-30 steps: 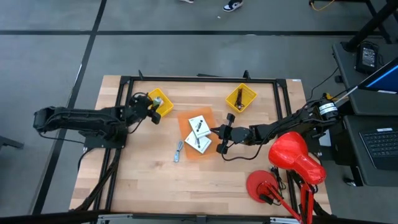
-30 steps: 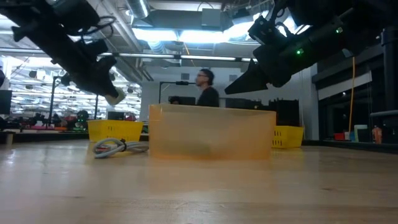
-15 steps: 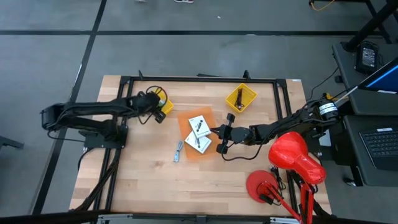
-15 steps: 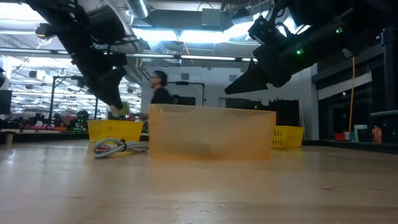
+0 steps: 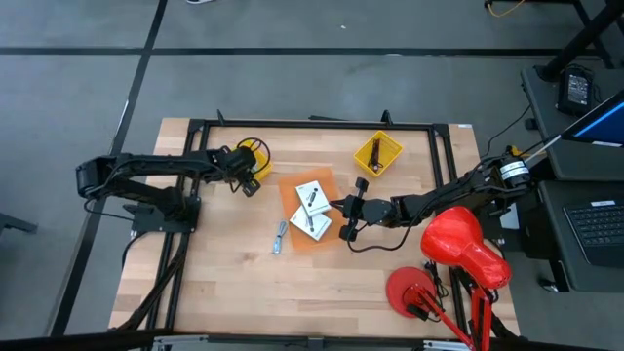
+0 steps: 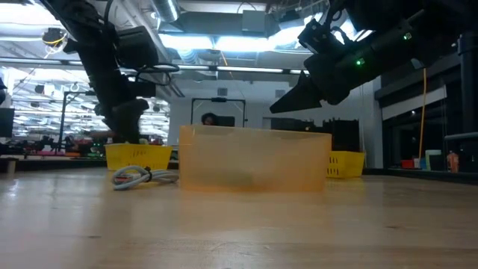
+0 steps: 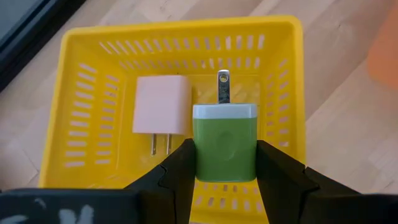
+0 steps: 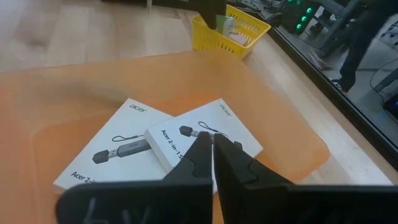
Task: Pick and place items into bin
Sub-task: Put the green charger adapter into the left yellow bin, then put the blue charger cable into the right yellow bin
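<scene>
My left gripper (image 7: 225,167) hovers over the left yellow bin (image 7: 93,62), shut on a green cube (image 7: 224,143) that has a white band and a metal prong. A pink block (image 7: 163,104) lies flat on that bin's floor. In the high view this gripper (image 5: 244,174) is at the bin (image 5: 259,166) near the table's far left. My right gripper (image 8: 213,149) hangs shut above two white boxes (image 8: 118,155) lying in the orange tray (image 8: 74,81), touching nothing. A blue-grey coiled cable lies on the table. My left gripper pinches the green cube by two opposite sides (image 7: 200,149) between its two fingers. The fingers slant down from the table's left. The cube is lifted clear above the bin's floor, with its prong end (image 7: 223,87) pointing away from the gripper.
A second yellow bin (image 5: 377,154) with dark cords stands at the far right of the orange tray (image 5: 291,195). Red objects (image 5: 463,244) sit at the table's near right corner. A black frame (image 5: 312,125) rims the work area. Bare wood lies along the near edge.
My left gripper has tipped to point more steeply down and rolled about its own line, sinking a little over the left yellow bin with the green cube still between its fingers. It has barely moved across the table.
</scene>
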